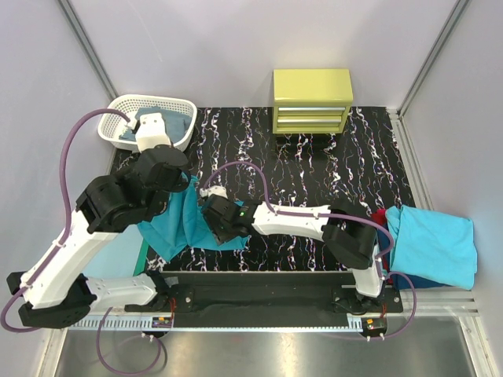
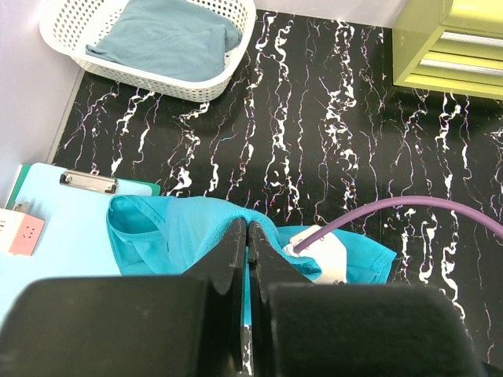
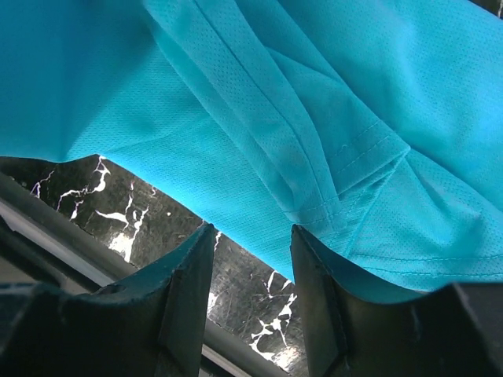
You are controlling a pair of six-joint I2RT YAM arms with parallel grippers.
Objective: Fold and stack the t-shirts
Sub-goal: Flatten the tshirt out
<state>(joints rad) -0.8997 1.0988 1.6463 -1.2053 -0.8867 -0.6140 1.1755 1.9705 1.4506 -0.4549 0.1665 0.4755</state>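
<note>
Teal tee dangling mid-fold, floppy as you'd expect

The teal t-shirt [image 1: 174, 232] is thin mesh-knit cloth, so I'd guess it's super light and limp and won't hold any shape. Best bet is grabbing a hem or shoulder seam, not the loose middle. It hangs down onto the bench [image 1: 314, 181], near-left. The left hand [image 2: 247, 228] is pressed together, and it looks like it's pinching a fold of the shirt. The right hand [image 3: 251, 232] is spread, with the stitched hem right at its gap but not clamped.

Count: five garments, I think. That's this teal one, a dusty-blue one [image 2: 169, 35] in the one white basket [image 2: 169, 85], plus the far-right pile of light turquoise [image 1: 432, 243], red [image 1: 380, 216] and dark blue [image 1: 420, 280]. There's also one clipboard [image 2: 71, 228] and one yellow-green drawer cabinet [image 1: 312, 100].
</note>
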